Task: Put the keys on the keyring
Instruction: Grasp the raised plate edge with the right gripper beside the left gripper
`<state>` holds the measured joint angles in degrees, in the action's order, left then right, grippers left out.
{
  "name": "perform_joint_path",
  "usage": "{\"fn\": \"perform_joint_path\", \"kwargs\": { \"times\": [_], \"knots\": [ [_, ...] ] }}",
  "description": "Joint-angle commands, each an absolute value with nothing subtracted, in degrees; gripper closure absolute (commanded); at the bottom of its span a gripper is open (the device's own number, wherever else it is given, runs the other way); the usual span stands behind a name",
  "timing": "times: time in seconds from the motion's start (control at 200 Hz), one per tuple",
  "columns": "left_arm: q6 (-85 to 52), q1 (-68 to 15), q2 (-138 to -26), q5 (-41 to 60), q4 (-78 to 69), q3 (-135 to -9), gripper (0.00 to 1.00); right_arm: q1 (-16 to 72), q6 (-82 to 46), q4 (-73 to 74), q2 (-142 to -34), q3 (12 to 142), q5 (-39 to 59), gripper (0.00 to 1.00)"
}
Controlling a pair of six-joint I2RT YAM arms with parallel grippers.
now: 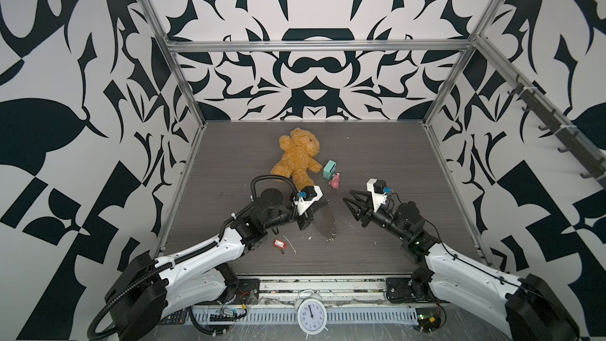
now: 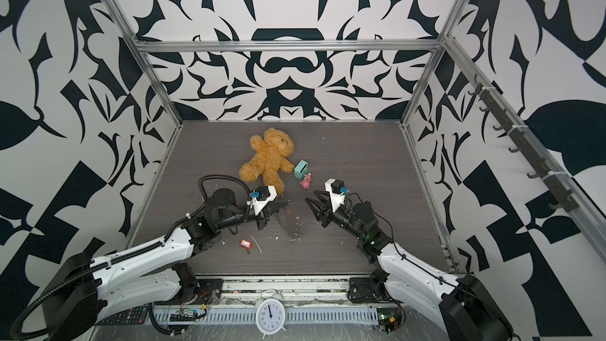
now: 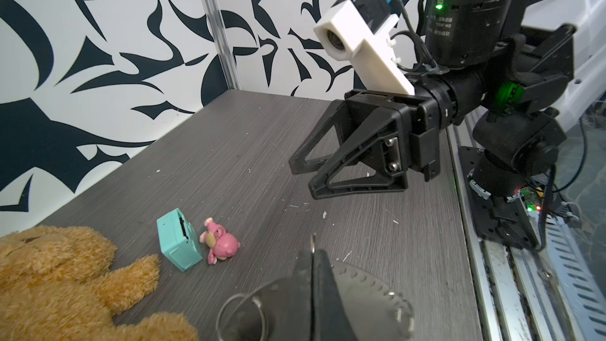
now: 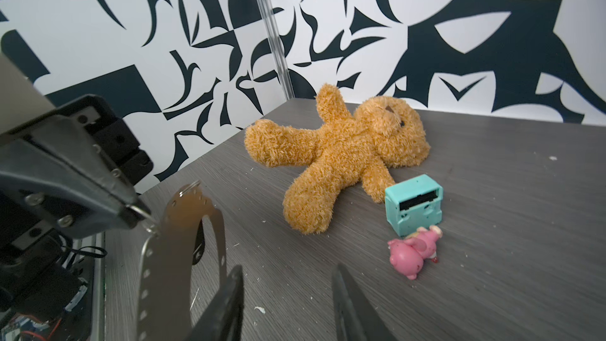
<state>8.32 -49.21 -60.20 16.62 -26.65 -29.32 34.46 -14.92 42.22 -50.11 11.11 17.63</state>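
Note:
My left gripper (image 1: 317, 207) (image 3: 313, 252) is shut on a thin silver keyring (image 4: 143, 212) at one end of the grey dotted-edge strap (image 1: 327, 222) (image 2: 289, 221) (image 4: 182, 224). The strap hangs down above the table. Another ring (image 3: 243, 314) shows under the jaws. A red key tag (image 1: 279, 243) (image 2: 245, 243) lies with a dark key on the table near the left arm. A black oblong fob (image 4: 198, 247) shows through the strap's loop. My right gripper (image 1: 347, 195) (image 2: 311, 195) (image 3: 301, 177) (image 4: 288, 270) hovers open to the right of the strap, with nothing between its fingers.
A brown teddy bear (image 1: 300, 155) (image 4: 341, 155) lies at mid-table, with a teal box (image 1: 329, 169) (image 4: 414, 203) and a pink toy (image 1: 335, 181) (image 4: 414, 250) beside it. A white alarm clock (image 1: 311, 315) and a remote (image 2: 129, 314) sit beyond the front rail.

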Motion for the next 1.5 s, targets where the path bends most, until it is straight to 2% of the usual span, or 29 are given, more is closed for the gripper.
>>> {"fn": "perform_joint_path", "kwargs": {
  "times": [0.0, 0.185, 1.055, 1.495],
  "knots": [
    [7.3, -49.2, -57.8, 17.9, -30.8, -28.3, 1.0, 35.5, -11.8, 41.8, -48.6, 12.0, 18.7, 0.62],
    [7.1, -49.2, -54.9, 18.8, -32.7, -26.5, 1.0, 37.7, -9.9, 41.9, -47.7, 12.3, 21.4, 0.69],
    [7.4, -49.2, -56.7, 26.6, -37.3, -25.5, 1.0, 44.4, -5.8, 39.7, -44.4, 13.2, 23.8, 0.73],
    [7.4, -49.3, -59.4, 30.6, -37.8, -26.5, 1.0, 45.1, -9.3, 43.5, -44.1, 12.6, 24.7, 0.74]
  ]
}}
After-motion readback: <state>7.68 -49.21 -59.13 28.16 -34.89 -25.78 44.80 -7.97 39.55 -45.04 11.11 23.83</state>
